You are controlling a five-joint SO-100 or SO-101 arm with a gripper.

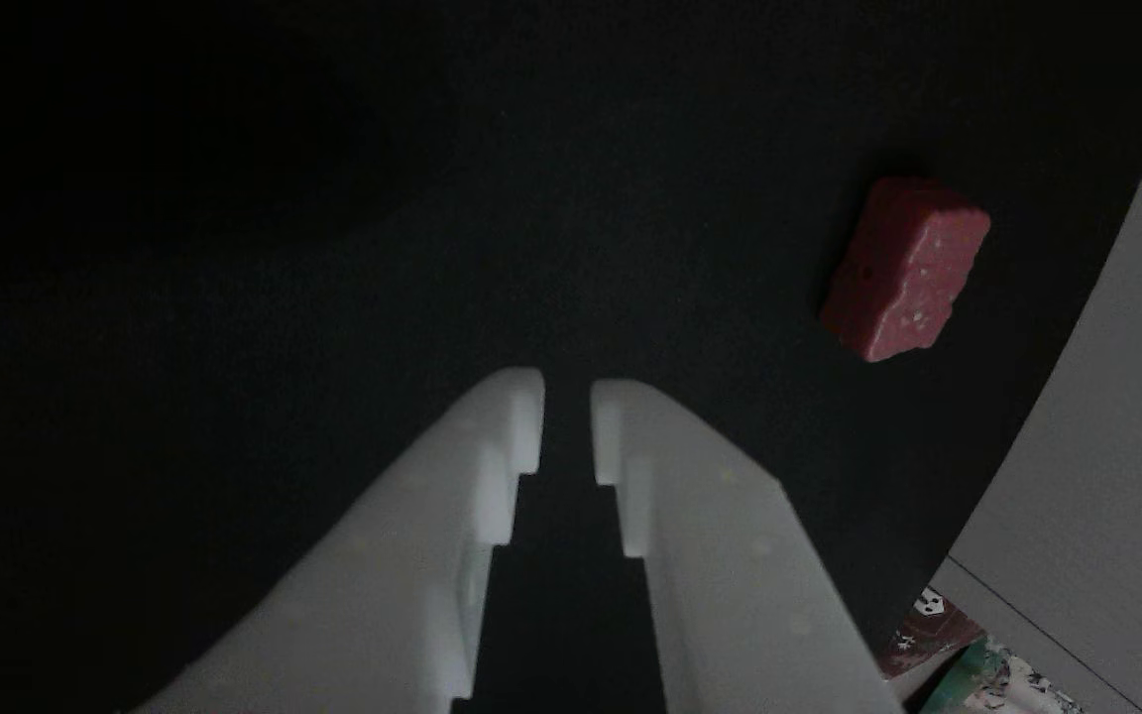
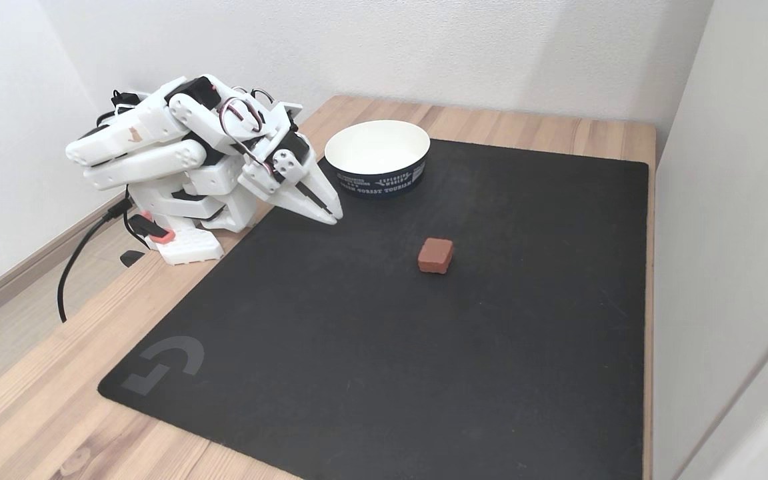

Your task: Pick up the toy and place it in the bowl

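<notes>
Toy: small dark-red blocky chunk (image 2: 435, 255) with white speckles and wavy, bumpy edges (image 1: 905, 268), lying on the mat, well apart from the gripper.
Bowl: round paper-like bowl (image 2: 377, 157), smooth white inside, dark printed outer band, at the mat's far edge.
Gripper: white matte plastic gripper (image 2: 334, 218), stepped fingertips (image 1: 567, 416) nearly together with a narrow gap, grasping nothing.
Mat: flat black fine-textured mat (image 2: 424, 347).
Table: light wood-grain table (image 2: 37, 413).
</notes>
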